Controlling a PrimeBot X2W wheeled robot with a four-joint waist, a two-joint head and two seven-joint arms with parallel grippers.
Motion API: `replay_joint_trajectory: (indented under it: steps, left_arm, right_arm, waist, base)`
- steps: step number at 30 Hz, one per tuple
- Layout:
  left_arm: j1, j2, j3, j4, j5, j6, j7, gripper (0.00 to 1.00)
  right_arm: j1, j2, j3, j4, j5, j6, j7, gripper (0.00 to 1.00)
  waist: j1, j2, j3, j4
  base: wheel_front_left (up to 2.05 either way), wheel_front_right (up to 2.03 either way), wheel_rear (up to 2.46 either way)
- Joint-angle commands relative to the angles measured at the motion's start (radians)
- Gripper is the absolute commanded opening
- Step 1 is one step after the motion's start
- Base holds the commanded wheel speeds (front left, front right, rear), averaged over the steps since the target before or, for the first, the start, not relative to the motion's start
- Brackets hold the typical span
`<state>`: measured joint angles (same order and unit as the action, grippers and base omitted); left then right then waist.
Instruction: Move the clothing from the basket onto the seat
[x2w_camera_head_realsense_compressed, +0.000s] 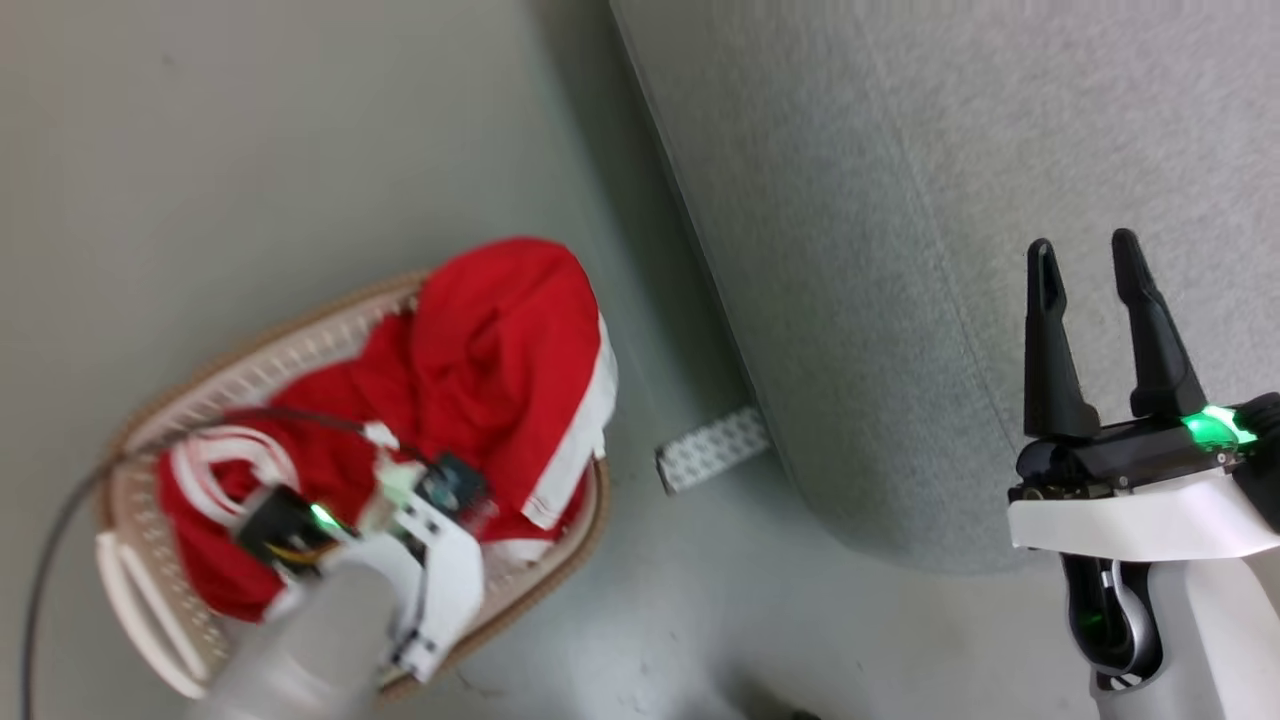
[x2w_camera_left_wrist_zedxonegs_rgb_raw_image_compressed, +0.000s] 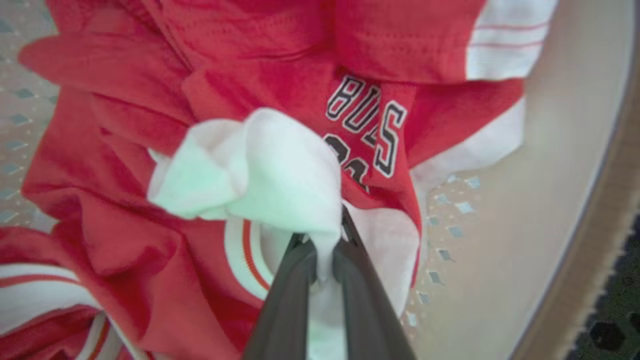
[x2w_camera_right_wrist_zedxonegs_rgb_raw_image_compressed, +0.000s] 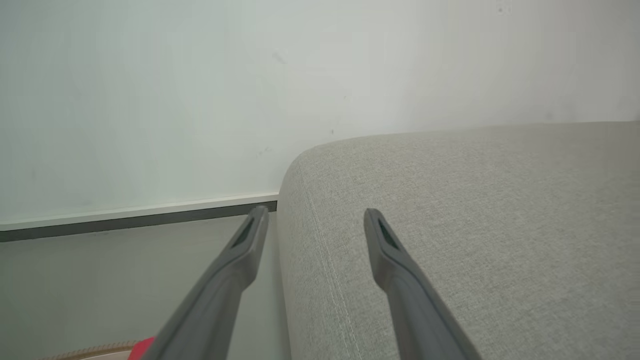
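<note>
looked like a home living area, grey fabric sofa (x2w_camera_head_realsense_compressed: 950, 200) stood on a smooth pale floor (x2w_camera_head_realsense_compressed: 250, 150), laundry basket (x2w_camera_head_realsense_compressed: 262, 358) with a red jersey (x2w_camera_head_realsense_compressed: 500, 330) sat near it, plain white wall (x2w_camera_right_wrist_zedxonegs_rgb_raw_image_compressed: 200, 75) had a dark-edged skirting board (x2w_camera_right_wrist_zedxonegs_rgb_raw_image_compressed: 140, 212)

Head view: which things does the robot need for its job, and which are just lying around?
For the job: clothing, basket, seat, left gripper shut on a white fold of cloth in the basket, right gripper open over the seat.

Just lying about: perforated block on the floor by the seat, skirting board along the wall.
</note>
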<state>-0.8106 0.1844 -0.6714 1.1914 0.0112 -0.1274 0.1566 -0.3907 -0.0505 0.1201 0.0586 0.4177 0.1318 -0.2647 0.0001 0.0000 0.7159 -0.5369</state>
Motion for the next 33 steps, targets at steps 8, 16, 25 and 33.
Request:
replay_joint_trajectory:
  steps: [8,16,25,33]
  left_arm:
    - [0.119,-0.086,0.017,-0.003,-0.092,-0.003,-0.175,0.0]
    - [0.184,-0.128,0.017,-0.061,-0.226,-0.003,-0.323,0.0]
    - [0.205,-0.133,-0.021,-0.205,-0.399,-0.002,-0.389,0.0]
    - [0.167,-0.114,0.0,-0.399,-0.501,-0.002,-0.407,0.0]
  right_arm:
    - [0.055,-0.001,-0.044,0.014,-0.125,-0.002,0.001,1.0]
    - [0.149,-0.034,-0.068,0.035,-0.168,-0.002,0.001,1.0]
    - [0.246,-0.063,-0.029,0.064,-0.153,-0.002,0.001,1.0]
    - [0.309,-0.069,-0.009,0.078,-0.141,-0.002,0.001,1.0]
  waist:
    - [-0.0001,0.0,-0.324,0.165]
    - [-0.0001,0.0,-0.509,0.302]
    - [-0.0001,0.0,-0.652,0.427]
    - [-0.0001,0.0,-0.723,0.496]
  base:
    - [0.0,0.0,0.0]
    - [0.0,0.0,0.0]
    - [0.0,0.0,0.0]
    - [0.0,0.0,0.0]
